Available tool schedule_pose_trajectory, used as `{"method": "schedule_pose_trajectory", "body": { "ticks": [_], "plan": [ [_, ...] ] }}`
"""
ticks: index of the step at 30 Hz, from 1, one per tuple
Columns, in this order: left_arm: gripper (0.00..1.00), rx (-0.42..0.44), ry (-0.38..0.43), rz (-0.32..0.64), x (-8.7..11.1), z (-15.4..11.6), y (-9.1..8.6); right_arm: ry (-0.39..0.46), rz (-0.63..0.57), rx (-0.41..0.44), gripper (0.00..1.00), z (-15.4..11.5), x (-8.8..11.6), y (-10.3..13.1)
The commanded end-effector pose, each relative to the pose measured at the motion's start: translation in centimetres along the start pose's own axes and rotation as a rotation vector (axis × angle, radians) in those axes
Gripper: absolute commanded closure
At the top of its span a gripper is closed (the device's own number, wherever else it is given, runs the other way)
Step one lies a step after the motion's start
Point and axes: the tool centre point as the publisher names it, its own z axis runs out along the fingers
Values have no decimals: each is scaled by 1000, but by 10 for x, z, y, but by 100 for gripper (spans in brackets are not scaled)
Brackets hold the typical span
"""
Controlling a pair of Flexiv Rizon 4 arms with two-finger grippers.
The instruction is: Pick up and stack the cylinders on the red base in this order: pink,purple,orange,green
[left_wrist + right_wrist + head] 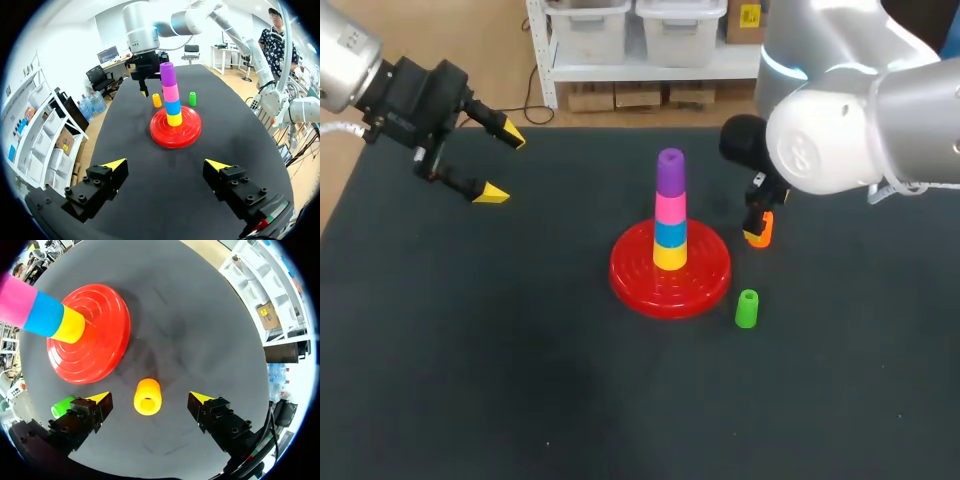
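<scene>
The red base (670,272) stands mid-table with a stack of yellow, blue, pink (670,208) and purple (670,170) cylinders on its peg. The orange cylinder (761,230) stands upright to the base's right, and in the right wrist view this orange cylinder (148,396) sits between the spread fingers of my right gripper (152,400), untouched. My right gripper (757,225) is open, directly above it. The green cylinder (747,308) stands in front of the base's right edge. My left gripper (502,163) hovers open at the far left, holding nothing.
The dark table (520,380) spreads wide in front of and left of the base. In the left wrist view the base (176,127) and stack lie well ahead of my left gripper (165,165).
</scene>
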Motion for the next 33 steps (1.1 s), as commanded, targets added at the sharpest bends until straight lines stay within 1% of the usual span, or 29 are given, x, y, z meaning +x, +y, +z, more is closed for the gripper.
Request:
{"method": "schedule_pose_trajectory", "body": {
  "ticks": [1,7,8,9,10,11,12,13,28,31,33],
  "plan": [
    [0,1,1,1,1,0,1,6,0,-4,0,1,-1,-1],
    [0,1,1,1,1,0,1,9,0,-6,0,3,0,-1],
    [0,1,1,1,1,0,1,10,-1,-5,9,3,-1,-1],
    [0,1,1,1,1,0,1,10,-2,-5,29,3,-1,-1],
    [0,1,1,1,1,0,1,10,-2,-6,61,3,-1,-1],
    [0,1,1,1,1,0,1,11,-5,-6,73,3,-1,-1],
    [0,1,1,1,1,0,1,12,-7,-6,93,3,-2,-1],
    [0,1,1,1,1,0,1,13,-8,-7,100,3,-2,-1],
    [0,1,1,1,1,0,1,28,-28,-24,100,8,2,12],
    [0,1,1,1,1,0,1,19,-33,-9,100,3,3,10],
    [0,1,1,1,1,0,1,7,-39,9,100,-7,3,9]
  ]
}}
